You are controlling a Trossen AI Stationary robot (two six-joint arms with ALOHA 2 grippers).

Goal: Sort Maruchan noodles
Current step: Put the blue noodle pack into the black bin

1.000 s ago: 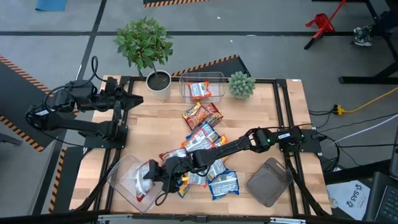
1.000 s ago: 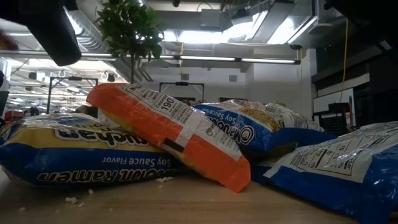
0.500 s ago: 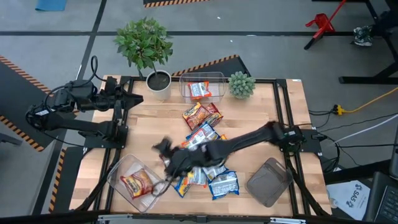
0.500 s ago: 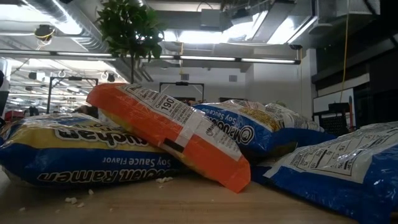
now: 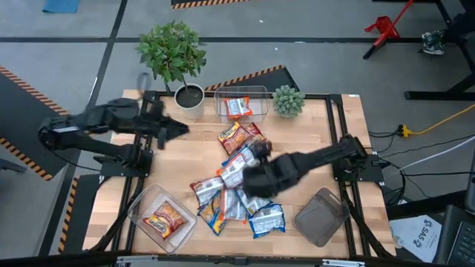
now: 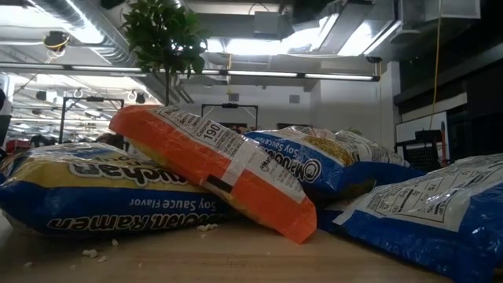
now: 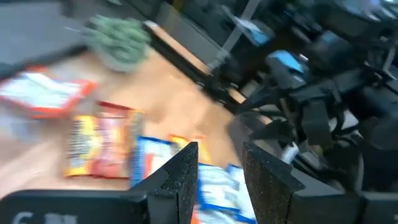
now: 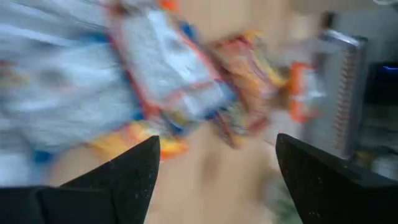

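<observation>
Right gripper (image 5: 256, 178) over middle of table, jaws apart, empty, above heap of Maruchan noodles (image 5: 237, 194). One red packet (image 5: 165, 219) in near-left tub (image 5: 141, 208). Left gripper (image 5: 178, 130) at far left, jaws slightly apart, empty. Risk: overlapping packets, grab lifts two; crinkly film slips.

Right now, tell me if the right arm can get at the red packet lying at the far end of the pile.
Probably yes. The right gripper hangs open over the pile, and the red packet lies just beyond it, overlapping another red one, with a white-and-blue packet partly over its near edge.
</observation>
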